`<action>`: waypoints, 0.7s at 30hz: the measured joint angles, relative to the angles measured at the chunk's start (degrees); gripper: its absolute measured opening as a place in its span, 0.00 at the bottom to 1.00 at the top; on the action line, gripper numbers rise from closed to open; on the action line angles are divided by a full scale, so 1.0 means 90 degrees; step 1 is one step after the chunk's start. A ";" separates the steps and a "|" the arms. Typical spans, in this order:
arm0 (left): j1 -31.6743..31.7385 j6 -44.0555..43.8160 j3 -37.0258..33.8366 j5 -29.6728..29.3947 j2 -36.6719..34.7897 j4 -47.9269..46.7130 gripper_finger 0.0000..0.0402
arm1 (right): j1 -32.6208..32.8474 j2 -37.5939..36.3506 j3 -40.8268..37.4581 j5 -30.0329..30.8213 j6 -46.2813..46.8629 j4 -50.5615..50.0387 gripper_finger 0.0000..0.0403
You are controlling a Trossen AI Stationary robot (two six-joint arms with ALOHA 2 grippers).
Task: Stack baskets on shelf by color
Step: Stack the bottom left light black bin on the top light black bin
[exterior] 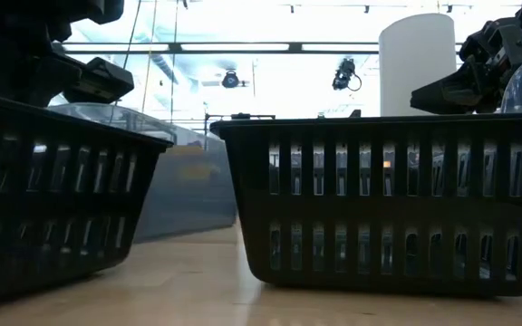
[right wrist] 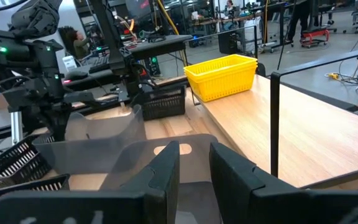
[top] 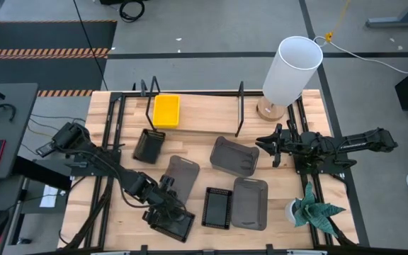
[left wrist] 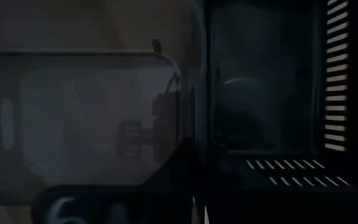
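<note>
My left gripper (top: 163,207) reaches down at the near left and is shut on a black mesh basket (top: 176,225), which also fills the left of the low view (exterior: 53,199). A grey basket (top: 181,173) lies right beside it on the far side. A yellow basket (top: 166,111) sits on the shelf (top: 211,106) at the far edge. My right gripper (right wrist: 194,168) waits at the right, level and open, just short of another grey basket (top: 234,156) and touching nothing. My left gripper grips the black mesh basket's far-left side wall (left wrist: 197,124), one finger inside the basket and one outside, toward the grey basket. The fingers slant down from above. The basket's bottom rests on the table.
A second black mesh basket (top: 217,207) and a third grey one (top: 250,202) lie near the front middle, and another black one (top: 149,145) stands by the shelf. A white cylinder lamp (top: 289,71) stands far right and a small plant (top: 314,212) near right.
</note>
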 joint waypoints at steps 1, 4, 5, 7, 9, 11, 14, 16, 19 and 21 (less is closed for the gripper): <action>0.0000 -0.0006 0.0030 0.0013 0.0001 -0.0042 0.06 | 0.0000 0.0000 0.0000 0.0001 0.0000 0.0001 0.23; -0.0002 -0.0012 0.0197 0.0039 0.0005 -0.0168 0.10 | -0.0002 0.0000 0.0000 0.0001 0.0001 -0.0001 0.23; 0.0000 -0.0058 0.0259 0.0025 0.0005 -0.0146 0.11 | 0.0000 0.0000 0.0002 0.0000 0.0001 -0.0001 0.23; -0.0002 -0.0137 0.0333 0.0002 0.0005 -0.0130 0.14 | -0.0002 0.0000 0.0000 0.0000 -0.0001 -0.0001 0.23; -0.0002 -0.0138 0.0354 -0.0005 0.0005 -0.0153 0.18 | -0.0001 0.0000 0.0000 0.0000 0.0001 0.0003 0.23; -0.0002 -0.0141 0.0354 -0.0010 0.0005 -0.0177 0.21 | -0.0002 0.0000 0.0001 0.0000 0.0000 0.0001 0.23; 0.0000 -0.0169 0.0354 -0.0021 0.0005 -0.0197 0.26 | -0.0002 0.0000 0.0000 0.0000 0.0001 0.0004 0.23; 0.0010 -0.0175 0.0354 -0.0031 0.0005 -0.0194 0.28 | 0.0000 0.0000 0.0000 0.0000 -0.0001 0.0004 0.23; 0.0045 -0.0247 0.0354 -0.0088 0.0005 -0.0192 0.29 | -0.0001 0.0000 0.0001 0.0000 0.0000 0.0003 0.23; 0.0081 -0.0286 0.0354 -0.0118 0.0005 -0.0193 0.29 | -0.0002 0.0000 0.0000 0.0000 0.0000 0.0004 0.23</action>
